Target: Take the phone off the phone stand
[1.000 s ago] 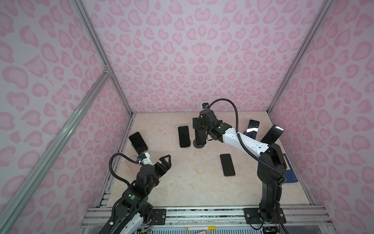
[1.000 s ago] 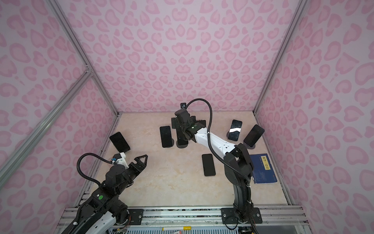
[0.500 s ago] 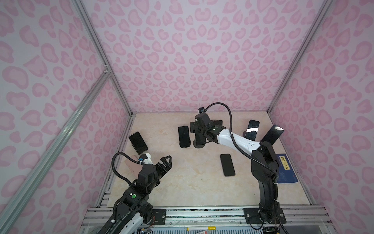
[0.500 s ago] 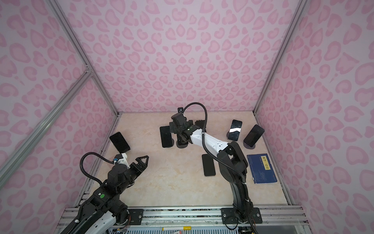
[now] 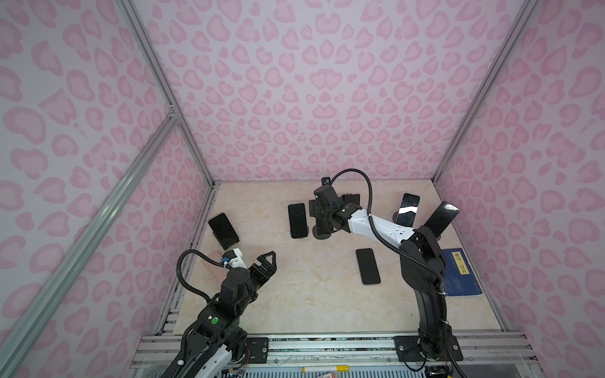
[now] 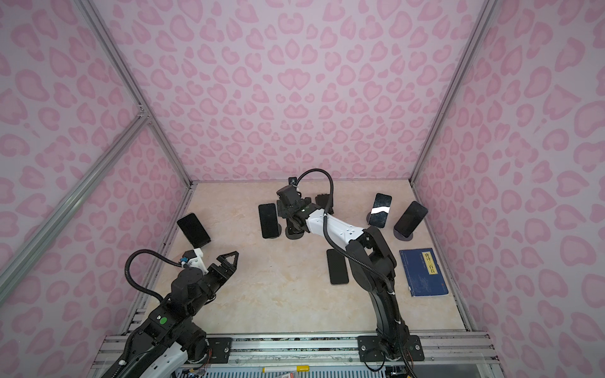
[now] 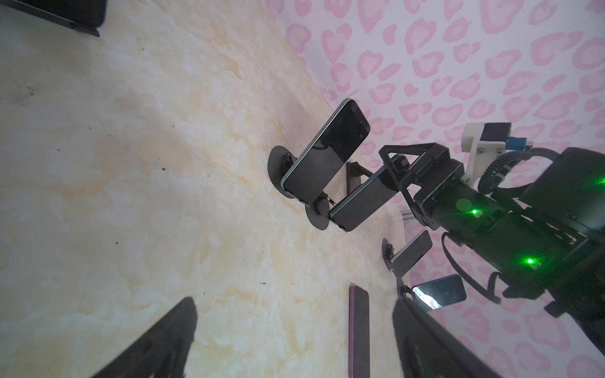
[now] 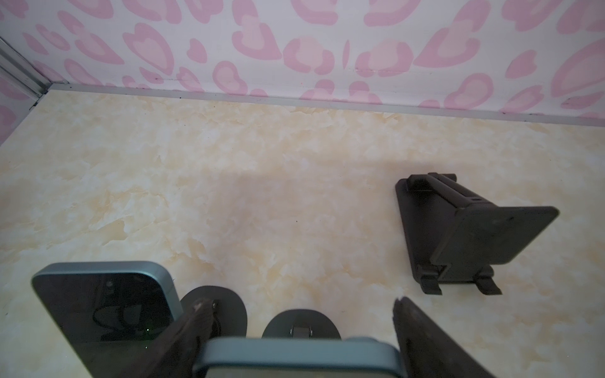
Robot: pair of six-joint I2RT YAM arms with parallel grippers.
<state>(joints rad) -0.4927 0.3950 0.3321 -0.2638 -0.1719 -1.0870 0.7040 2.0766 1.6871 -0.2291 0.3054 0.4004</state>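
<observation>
The phone (image 8: 294,358), dark-screened with a blue-grey frame, leans on a round-based phone stand (image 8: 301,322) at the middle back of the table. My right gripper (image 8: 299,304) reaches over its upper end, and a finger is beside each long side edge. The left wrist view shows the same phone (image 7: 363,199), its stand (image 7: 317,212) and the right gripper (image 7: 393,170) open around it. In both top views the right gripper (image 5: 322,219) (image 6: 289,216) hides the phone. My left gripper (image 5: 266,261) (image 7: 294,304) hovers open and empty near the front left.
A second phone (image 5: 298,221) on a stand is close to the left of the first one. An empty black stand (image 8: 458,235) sits behind. Two more propped phones (image 5: 407,209) (image 5: 440,219) stand at the right. A flat phone (image 5: 368,266), a blue book (image 5: 460,271) and a left-wall phone (image 5: 223,230) are also there.
The right gripper has shifted slightly left and down over the phone, and its jaws have narrowed slightly but are still open around the phone's sides. The left arm has not moved.
</observation>
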